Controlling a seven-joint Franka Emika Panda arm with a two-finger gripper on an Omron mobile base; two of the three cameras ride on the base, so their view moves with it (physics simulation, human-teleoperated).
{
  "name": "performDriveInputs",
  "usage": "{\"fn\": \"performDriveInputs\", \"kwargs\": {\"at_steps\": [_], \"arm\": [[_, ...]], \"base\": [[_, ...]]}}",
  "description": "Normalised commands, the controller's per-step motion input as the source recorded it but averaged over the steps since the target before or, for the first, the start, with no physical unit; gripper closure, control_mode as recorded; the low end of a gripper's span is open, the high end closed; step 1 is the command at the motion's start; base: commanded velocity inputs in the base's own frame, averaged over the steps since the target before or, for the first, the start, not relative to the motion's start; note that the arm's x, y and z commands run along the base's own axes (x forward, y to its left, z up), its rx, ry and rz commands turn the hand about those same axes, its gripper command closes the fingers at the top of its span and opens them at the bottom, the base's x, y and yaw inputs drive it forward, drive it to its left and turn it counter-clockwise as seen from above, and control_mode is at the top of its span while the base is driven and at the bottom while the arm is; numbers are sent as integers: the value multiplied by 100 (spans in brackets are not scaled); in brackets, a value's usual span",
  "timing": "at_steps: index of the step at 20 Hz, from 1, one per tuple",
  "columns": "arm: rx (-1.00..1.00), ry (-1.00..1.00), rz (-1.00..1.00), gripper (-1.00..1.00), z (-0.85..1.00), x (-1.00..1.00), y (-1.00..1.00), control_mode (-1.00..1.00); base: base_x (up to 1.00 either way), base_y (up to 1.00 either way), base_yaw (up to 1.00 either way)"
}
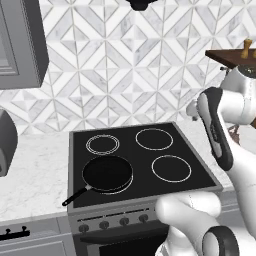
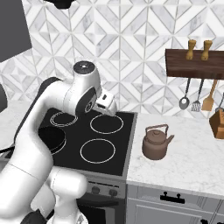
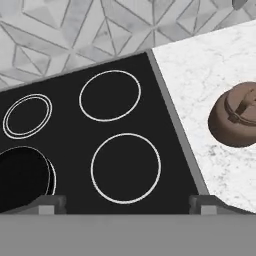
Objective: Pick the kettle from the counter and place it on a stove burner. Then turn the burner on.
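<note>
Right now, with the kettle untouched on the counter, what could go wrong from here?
The kettle has an arched handle and a knobbed lid, so a grasp from above could slip. The frying pan covers one burner, and its handle sticks out over the stove's left edge. A free stove burner lies beside it; a low carry could clip the pan.

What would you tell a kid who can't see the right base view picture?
A small copper-brown kettle sits upright on the white marble counter, just right of a black glass stove. The white robot arm leans over the stove, with a black frying pan partly hidden behind it.
</note>
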Motion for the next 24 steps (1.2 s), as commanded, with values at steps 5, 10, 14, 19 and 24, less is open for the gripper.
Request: {"fn": "performDriveInputs", "kwargs": {"at_steps": [5,10,14,19,24], "arm": [[19,-4,-45,-100,2,6,-100,-100],[16,20,-47,-100,0,35,-100,-100],[10,34,-41,-100,0,39,-100,-100],[20,14,-26,-100,-13,2,-99,-100],[18,0,-3,-100,-24,1,-38,-100]], "base": [[0,0,0],[0,0,0],[0,0,0],[0,0,0],[0,0,0]]}}
